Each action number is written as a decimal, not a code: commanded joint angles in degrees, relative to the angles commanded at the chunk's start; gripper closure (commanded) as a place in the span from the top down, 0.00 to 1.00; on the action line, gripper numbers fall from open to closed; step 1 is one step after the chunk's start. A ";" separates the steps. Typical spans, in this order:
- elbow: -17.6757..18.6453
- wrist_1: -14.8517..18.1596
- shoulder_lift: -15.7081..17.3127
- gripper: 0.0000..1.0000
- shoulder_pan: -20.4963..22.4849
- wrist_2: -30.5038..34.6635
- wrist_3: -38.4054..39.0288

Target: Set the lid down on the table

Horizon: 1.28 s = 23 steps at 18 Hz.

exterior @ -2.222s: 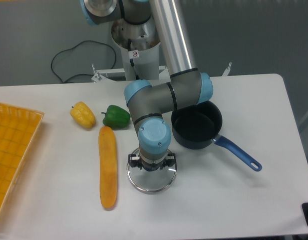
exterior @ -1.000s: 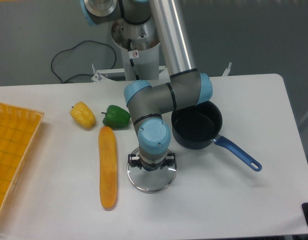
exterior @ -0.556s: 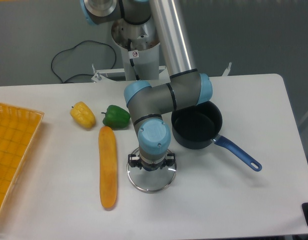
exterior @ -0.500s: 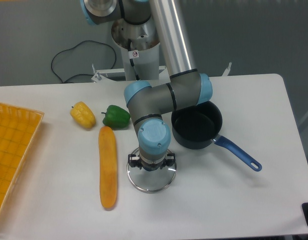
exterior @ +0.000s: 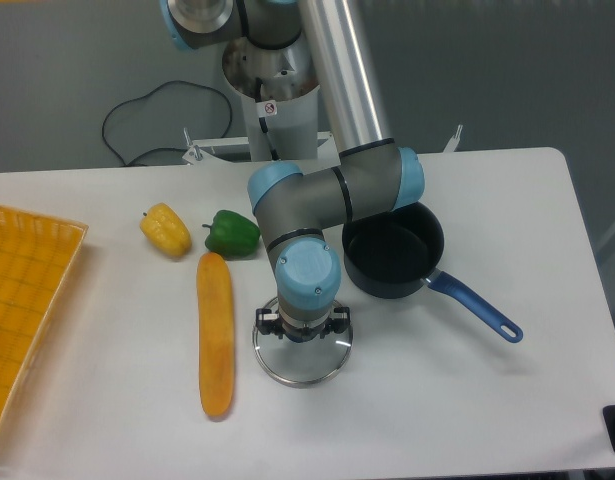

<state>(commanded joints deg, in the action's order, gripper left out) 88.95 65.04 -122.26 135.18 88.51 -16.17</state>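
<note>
One lid [exterior: 302, 362] lies at the lower centre of the frame, a single glass disc with a metal rim. One saucepan [exterior: 392, 262] sits to its upper right, dark with one blue handle reaching toward the lower right. There are two peppers at the centre left: one yellow pepper [exterior: 165, 229] and one green pepper [exterior: 232, 232] side by side. One long orange vegetable [exterior: 215, 334] lies below them. One orange gridded tray [exterior: 22, 300] shows at the left edge, partly cut off. One white table [exterior: 467, 410] carries all of these. One robot arm [exterior: 332, 190] comes down from the top, ending in one gripper [exterior: 303, 327].
</note>
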 joint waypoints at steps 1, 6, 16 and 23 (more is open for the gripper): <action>0.00 0.00 0.00 0.71 0.00 0.00 0.00; -0.09 0.00 0.00 0.76 0.09 0.00 0.00; -0.87 -0.09 0.88 1.00 0.09 0.79 0.00; -3.16 -2.63 5.36 1.00 0.53 0.79 -4.29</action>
<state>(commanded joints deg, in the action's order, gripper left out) 85.78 62.41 -116.90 135.70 89.30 -20.46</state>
